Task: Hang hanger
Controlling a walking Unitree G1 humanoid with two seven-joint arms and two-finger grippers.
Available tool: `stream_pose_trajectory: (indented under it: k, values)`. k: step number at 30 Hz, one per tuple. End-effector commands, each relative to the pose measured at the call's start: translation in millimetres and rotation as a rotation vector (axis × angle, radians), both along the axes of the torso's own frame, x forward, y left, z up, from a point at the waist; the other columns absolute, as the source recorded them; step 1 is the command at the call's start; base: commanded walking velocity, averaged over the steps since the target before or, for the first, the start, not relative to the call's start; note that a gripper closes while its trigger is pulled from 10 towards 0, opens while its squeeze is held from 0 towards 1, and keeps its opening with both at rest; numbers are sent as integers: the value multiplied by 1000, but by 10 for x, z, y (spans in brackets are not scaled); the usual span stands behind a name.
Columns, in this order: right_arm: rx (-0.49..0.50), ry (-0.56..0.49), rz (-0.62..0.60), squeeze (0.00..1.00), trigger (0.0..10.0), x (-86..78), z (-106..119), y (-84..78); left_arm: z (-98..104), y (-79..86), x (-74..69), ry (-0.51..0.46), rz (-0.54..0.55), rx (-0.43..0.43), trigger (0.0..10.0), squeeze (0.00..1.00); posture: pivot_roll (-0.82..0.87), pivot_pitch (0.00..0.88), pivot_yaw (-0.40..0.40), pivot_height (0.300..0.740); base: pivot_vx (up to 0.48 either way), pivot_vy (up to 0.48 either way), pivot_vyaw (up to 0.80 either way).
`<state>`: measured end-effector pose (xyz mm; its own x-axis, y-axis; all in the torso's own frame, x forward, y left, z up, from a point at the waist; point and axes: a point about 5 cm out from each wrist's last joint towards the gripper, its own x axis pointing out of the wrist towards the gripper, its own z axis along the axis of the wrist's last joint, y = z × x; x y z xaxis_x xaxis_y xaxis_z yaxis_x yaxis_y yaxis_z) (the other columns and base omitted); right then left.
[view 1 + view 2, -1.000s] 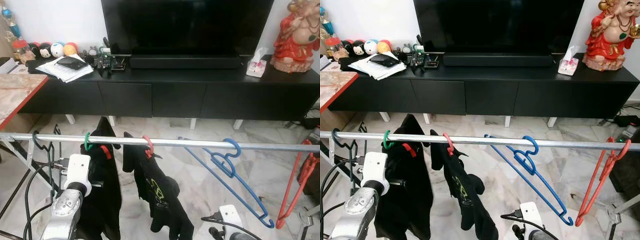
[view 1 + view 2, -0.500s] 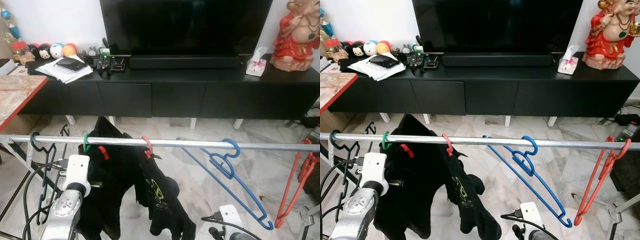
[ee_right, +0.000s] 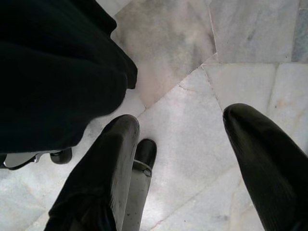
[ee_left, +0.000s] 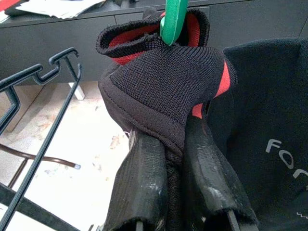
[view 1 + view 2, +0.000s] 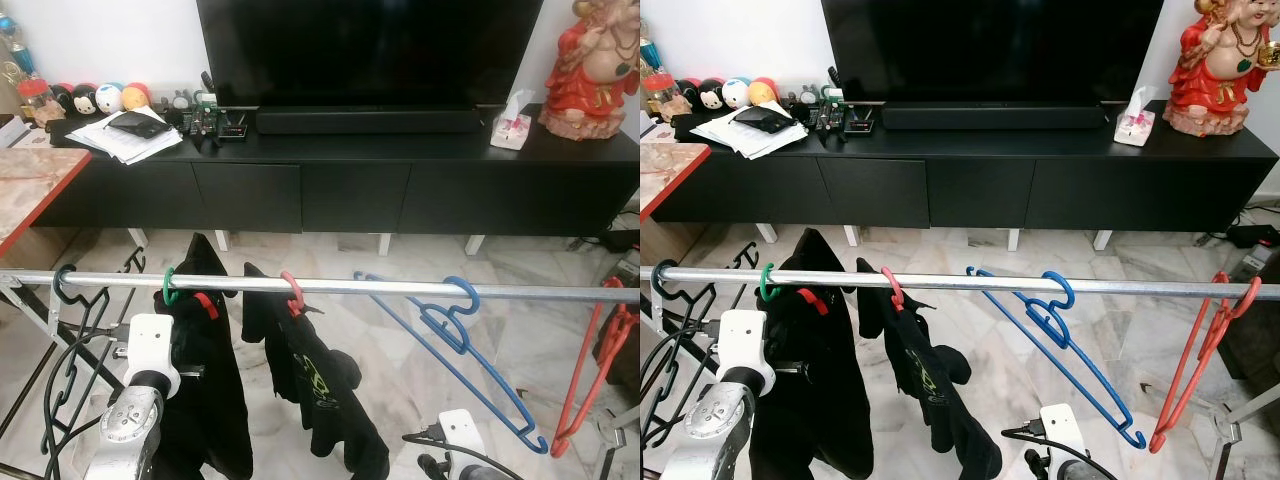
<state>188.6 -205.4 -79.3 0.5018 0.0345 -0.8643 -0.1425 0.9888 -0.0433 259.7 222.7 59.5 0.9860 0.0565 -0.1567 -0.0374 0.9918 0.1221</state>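
A steel rail (image 5: 400,289) crosses in front of me. A green hanger hook (image 5: 169,287) sits on it, carrying a black garment (image 5: 215,390) with red lining. In the left wrist view my left gripper (image 4: 172,144) is shut on the garment's collar (image 4: 163,82), just below the green hook (image 4: 172,19). My left arm (image 5: 150,350) rises under the rail beside the garment. Low over the floor, my right gripper (image 3: 180,144) is open and holds nothing.
Also on the rail are a black hanger (image 5: 70,300), a pink hook (image 5: 293,291) with a second black garment (image 5: 320,390), a blue hanger (image 5: 465,340) and a red hanger (image 5: 590,370). A black TV console (image 5: 400,180) stands behind, and a marble-topped table (image 5: 30,175) at the left.
The garment on the green hook swung right against the second garment, then back; they now hang apart. The black hanger at the left swayed. My left gripper stays on the collar.
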Motion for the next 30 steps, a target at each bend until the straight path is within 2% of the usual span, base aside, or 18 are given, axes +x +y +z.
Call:
stream_pose_trajectory:
  k: [1,10,13,30]
  values:
    - [0,-6,-2,0,10000,19,9,0,-51,-27,-46,23,-9,3,10000,0,-24,0,9,740,0,0,0]
    - [-2,-8,-4,0,10000,21,12,-6,7,-25,1,-24,8,5,10000,0,-26,0,7,740,0,0,0]
    - [-3,-9,-5,0,10000,22,12,-6,99,-13,48,-77,22,5,10000,0,-26,0,8,740,0,0,0]
    - [-1,-14,-10,0,10000,25,13,-2,141,-5,26,-123,36,14,10000,0,-26,0,11,740,0,0,0]
